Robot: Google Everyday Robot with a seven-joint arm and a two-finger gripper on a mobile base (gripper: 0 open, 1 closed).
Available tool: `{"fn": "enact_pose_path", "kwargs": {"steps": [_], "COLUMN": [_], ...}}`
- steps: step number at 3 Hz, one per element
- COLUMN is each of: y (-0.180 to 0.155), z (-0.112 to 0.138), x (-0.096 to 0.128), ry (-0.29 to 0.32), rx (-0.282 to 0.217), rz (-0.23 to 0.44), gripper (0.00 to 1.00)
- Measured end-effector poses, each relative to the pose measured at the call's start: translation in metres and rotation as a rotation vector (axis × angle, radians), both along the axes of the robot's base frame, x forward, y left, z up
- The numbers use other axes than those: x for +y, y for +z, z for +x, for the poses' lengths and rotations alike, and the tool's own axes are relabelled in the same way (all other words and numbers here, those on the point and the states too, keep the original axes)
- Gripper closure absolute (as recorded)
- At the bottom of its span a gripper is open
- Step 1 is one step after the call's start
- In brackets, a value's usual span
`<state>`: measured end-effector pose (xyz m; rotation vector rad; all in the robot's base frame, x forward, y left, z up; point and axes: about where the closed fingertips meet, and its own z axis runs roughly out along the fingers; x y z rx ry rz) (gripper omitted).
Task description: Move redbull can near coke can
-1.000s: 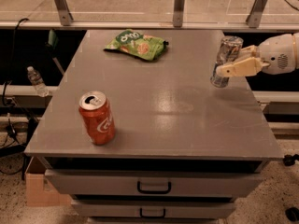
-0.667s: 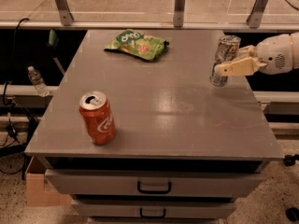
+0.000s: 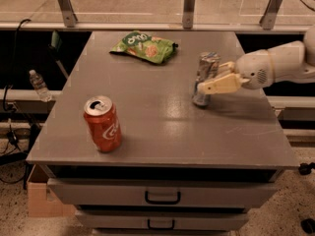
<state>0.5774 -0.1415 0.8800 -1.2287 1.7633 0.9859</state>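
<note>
The redbull can [image 3: 206, 65], slim and silver-blue, stands upright over the right middle of the grey table [image 3: 162, 132]. My gripper [image 3: 208, 79] reaches in from the right on a white arm [image 3: 275, 63] and is shut on the redbull can, with a cream finger [image 3: 219, 85] across its front. I cannot tell whether the can's base touches the table. The coke can [image 3: 102, 124], red with white script and a silver top, stands upright at the front left of the table, well to the left of the gripper.
A green chip bag [image 3: 143, 46] lies at the back middle of the table. Drawers with dark handles [image 3: 162, 197] sit under the table's front edge. A water bottle [image 3: 38, 85] and a cardboard box [image 3: 39, 195] are on the left, off the table.
My gripper has carried the redbull can from the table's right back edge to the left and toward the front. The coke can and chip bag have not moved.
</note>
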Motion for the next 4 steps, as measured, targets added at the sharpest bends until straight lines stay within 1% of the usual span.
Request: {"fn": "enact_pose_path", "kwargs": {"steps": [1,2,3,4], "y": [-0.005,0.01,0.024,0.021], "z": [-0.025,-0.042,-0.055,-0.064], "x": [0.075,0.129,0.167,0.186], "ry": [0.162,0.267,0.339,0.392], "rx": [0.011,-0.042,-0.116,-0.172], "rz": [0.051,0.076,0.085,0.075], "gripper": [1.0,1.0,1.0,1.0]}}
